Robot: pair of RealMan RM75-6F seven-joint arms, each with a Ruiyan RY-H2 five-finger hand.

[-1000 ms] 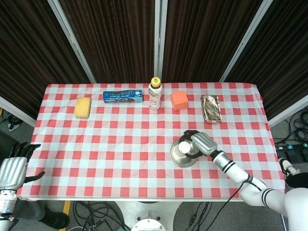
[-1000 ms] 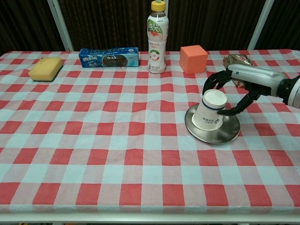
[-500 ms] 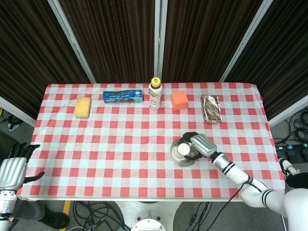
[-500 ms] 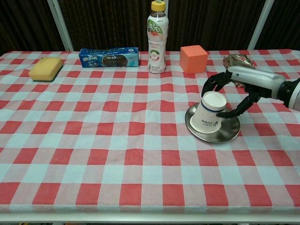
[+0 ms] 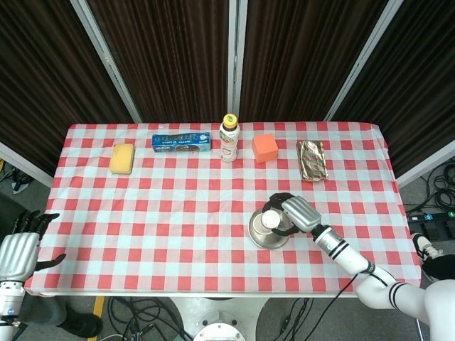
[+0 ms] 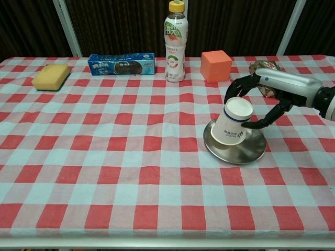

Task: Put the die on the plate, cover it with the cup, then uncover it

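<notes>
Right robot hand (image 6: 255, 102) grasping inverted cup (image 6: 233, 123), tilted on plate (image 6: 246, 151) just right and front of surface's centre; die hidden.

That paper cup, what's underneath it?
The upturned cup, tilted in the right hand, sits on a metal plate. Whatever is inside stays hidden; no die shows.

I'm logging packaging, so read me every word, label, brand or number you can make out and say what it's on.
None reads for certain.
Blue biscuit box: white lettering, blurred.
Yellow-capped drink bottle: label characters too small.
White paper cup: small dark logo, illegible.
Crinkled foil packet: no readable print.
</notes>
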